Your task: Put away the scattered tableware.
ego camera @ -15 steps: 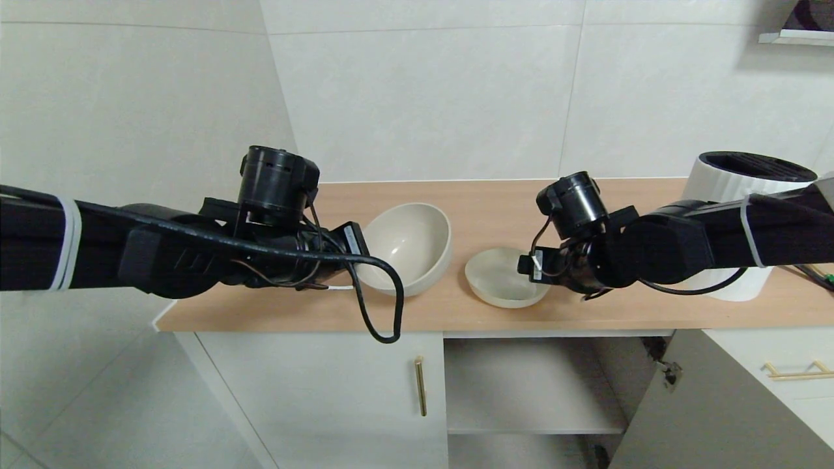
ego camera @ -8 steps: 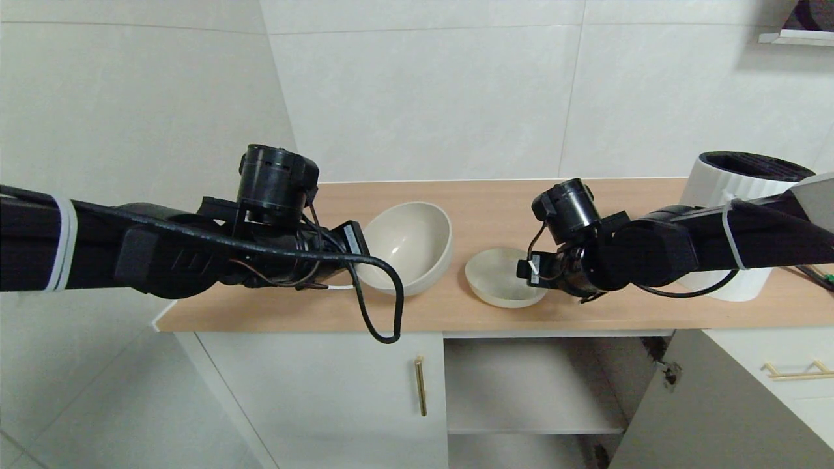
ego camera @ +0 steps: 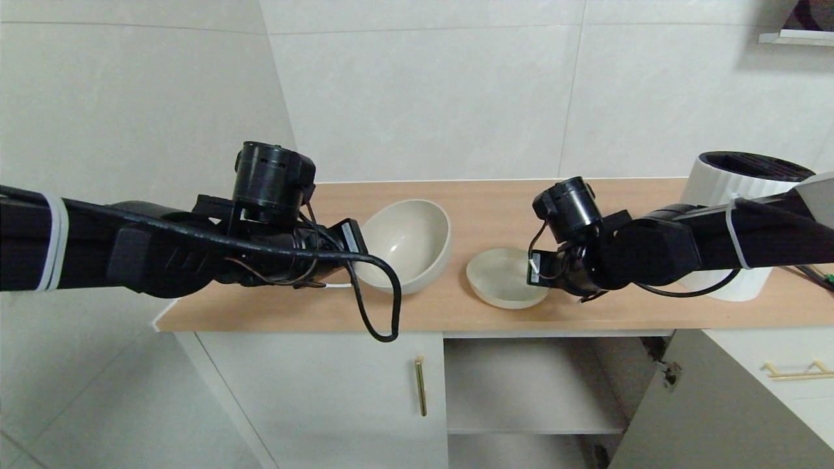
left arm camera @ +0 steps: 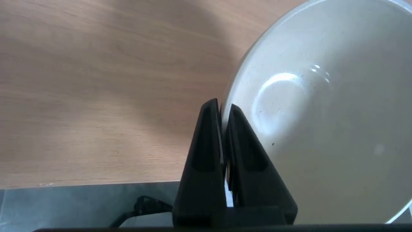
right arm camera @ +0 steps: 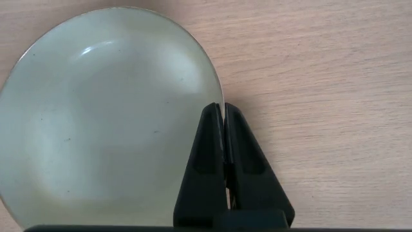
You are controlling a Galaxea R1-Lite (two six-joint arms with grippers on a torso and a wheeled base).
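Two grasps: left fingers (left arm camera: 207,145) pinch large bowl (ego camera: 407,244) rim, right fingers (right arm camera: 209,151) pinch small bowl (ego camera: 498,281).

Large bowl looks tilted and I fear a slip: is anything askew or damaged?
Yes: the large bowl is tipped steeply sideways, its rim pinched in the left gripper. The small dish lies about level, rim in the right gripper. No spill or cracks visible.

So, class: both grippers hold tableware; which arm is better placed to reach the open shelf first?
Right, I'd judge. The right gripper is shut on the dish, and the open shelf lies just below that dish. The left gripper grips the bowl above a closed door.
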